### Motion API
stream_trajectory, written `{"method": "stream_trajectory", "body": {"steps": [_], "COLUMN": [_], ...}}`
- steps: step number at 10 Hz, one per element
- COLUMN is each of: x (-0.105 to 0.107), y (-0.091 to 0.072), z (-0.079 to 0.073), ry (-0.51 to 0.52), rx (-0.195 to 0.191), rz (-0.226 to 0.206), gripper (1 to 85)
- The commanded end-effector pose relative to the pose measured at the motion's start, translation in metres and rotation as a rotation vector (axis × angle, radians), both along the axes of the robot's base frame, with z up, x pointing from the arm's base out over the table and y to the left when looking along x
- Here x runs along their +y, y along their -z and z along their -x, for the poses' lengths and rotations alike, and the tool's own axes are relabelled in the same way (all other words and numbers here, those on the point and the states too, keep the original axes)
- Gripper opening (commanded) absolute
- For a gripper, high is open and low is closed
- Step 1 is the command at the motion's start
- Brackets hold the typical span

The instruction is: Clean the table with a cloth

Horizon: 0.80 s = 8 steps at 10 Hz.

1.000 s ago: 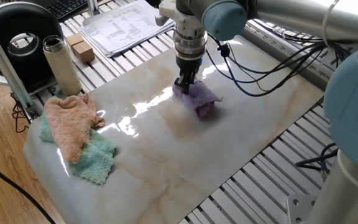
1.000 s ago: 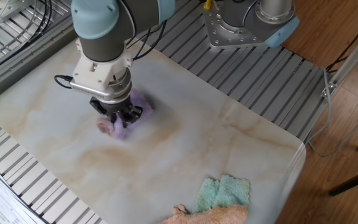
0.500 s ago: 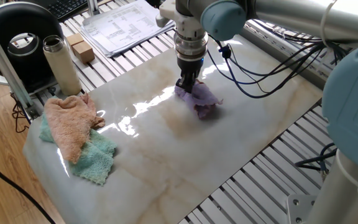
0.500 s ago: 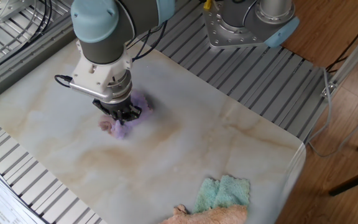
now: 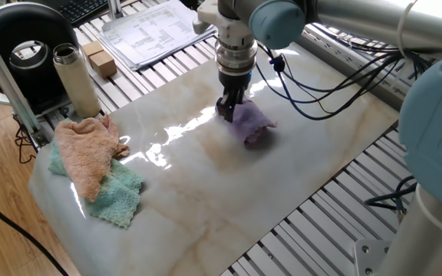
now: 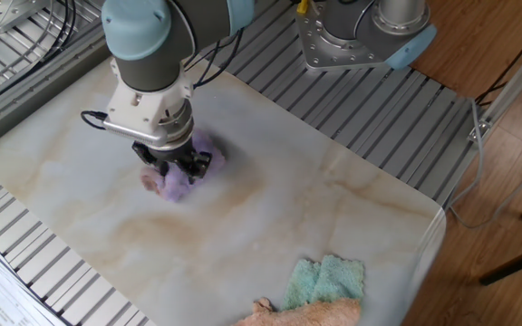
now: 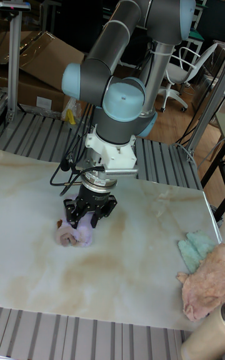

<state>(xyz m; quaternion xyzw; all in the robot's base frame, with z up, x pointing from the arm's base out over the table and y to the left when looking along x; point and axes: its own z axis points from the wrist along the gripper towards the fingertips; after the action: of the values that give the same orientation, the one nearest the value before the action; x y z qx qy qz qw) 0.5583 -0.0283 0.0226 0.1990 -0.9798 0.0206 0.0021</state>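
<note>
I've got the fingers [image 6: 175, 168] pinching the purple cloth [image 5: 249, 123] down on the glossy marble counter [image 5: 229, 192]. Pink towel [image 5: 85, 149] + green towel [image 5: 117, 192] sit at counter's far corner, w/ grey slatted frame [image 6: 370, 100] around.

Table [image 5: 229, 192] centre bare; peach towel [image 5: 87, 149], green towel [image 5: 117, 192] block one end.

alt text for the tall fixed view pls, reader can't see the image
A grey-and-blue robot arm reaches down over a cream marble table, its gripper pressed onto a small lavender cloth bunched on the left part of the slab. At the table's right edge lie a mint-green towel and a peach-pink towel. Behind are grey metal slats, cardboard boxes and an office chair.
</note>
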Motion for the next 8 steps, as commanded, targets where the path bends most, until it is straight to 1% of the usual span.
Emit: {"method": "stream_trajectory", "body": {"steps": [1,3,4,5,6,7,8], "x": [-0.006,-0.005,-0.003,0.000,0.004,0.015,0.020], "y": [-0.009,-0.023,-0.027,-0.025,-0.024,-0.023,-0.023], "z": [0.010,0.023,0.028,0.026,0.022,0.020,0.020], "ry": [-0.034,-0.017,-0.006,0.010,0.027,0.042,0.031], "rx": [0.004,0.004,0.005,-0.004,-0.021,-0.027,-0.027], "rz": [0.022,0.038,0.041,0.034,0.016,-0.025,-0.047], "gripper": [82.3,77.7,71.3,63.3,53.0,37.7,35.3]}}
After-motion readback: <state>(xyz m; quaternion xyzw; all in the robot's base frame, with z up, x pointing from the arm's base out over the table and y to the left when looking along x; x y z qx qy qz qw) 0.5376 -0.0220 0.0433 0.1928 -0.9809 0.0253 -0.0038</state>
